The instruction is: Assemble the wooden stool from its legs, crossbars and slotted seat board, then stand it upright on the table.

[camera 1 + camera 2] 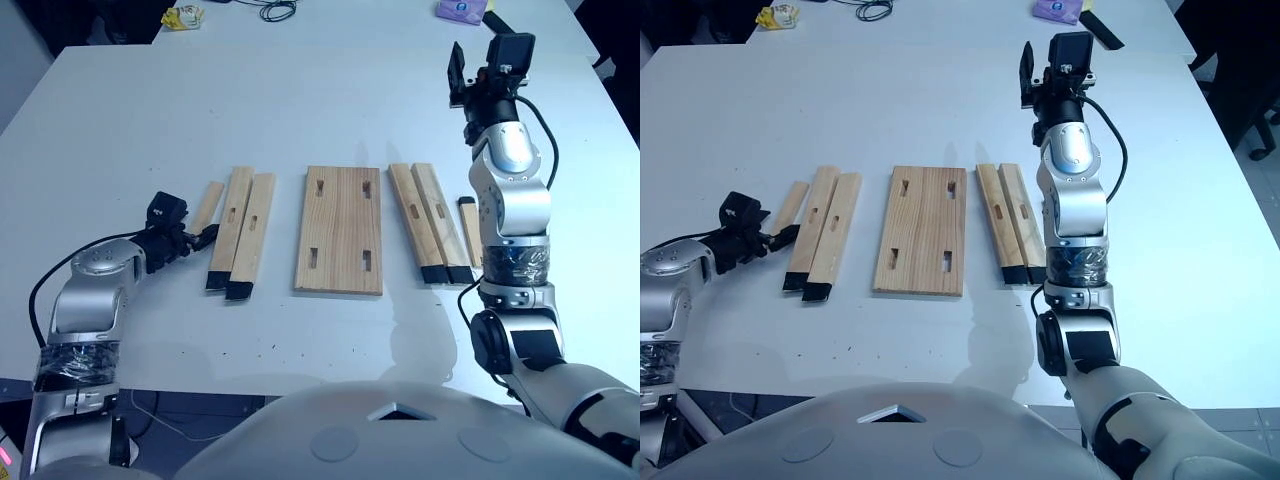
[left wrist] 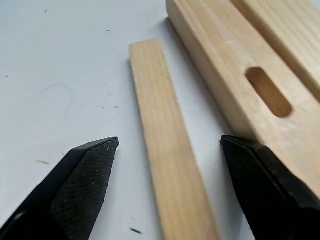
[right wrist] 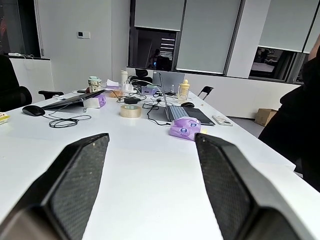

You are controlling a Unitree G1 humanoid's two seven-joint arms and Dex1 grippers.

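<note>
Looks to me like the step in hand is grabbing the first crossbar. The left gripper (image 2: 170,145) sits low on the table (image 1: 330,120) with its fingers spread wide, straddling the near end of the thin left crossbar (image 2: 165,165), and nothing is pinched yet. To do it well, I'd come straight down and close across the narrow width, not along the length. The tricky bit is the finger on the leg side: it's right up against the neighbouring left leg (image 2: 235,95), and I can't tell if it's touching. Nudge toward the open table side first, or the squeeze could drag that leg along. The slat is thin and flat on the table, so the tips need to get low.

Taking the seat board (image 1: 340,230) as the clock centre:
- the crossbar lies at 9 o'clock, outside the two left legs (image 1: 243,230), long axis running from about 7 to 1
- those legs have their black feet at the near end and lean the same way
- the seat board itself runs 6 to 12
- right legs (image 1: 427,220) and right crossbar (image 1: 470,232) sit at 3 o'clock, far ends leaning toward 11

Farther out, around 1 o'clock, the right gripper (image 3: 150,145) is raised well above the table, fingers apart, holding nothing.
</note>
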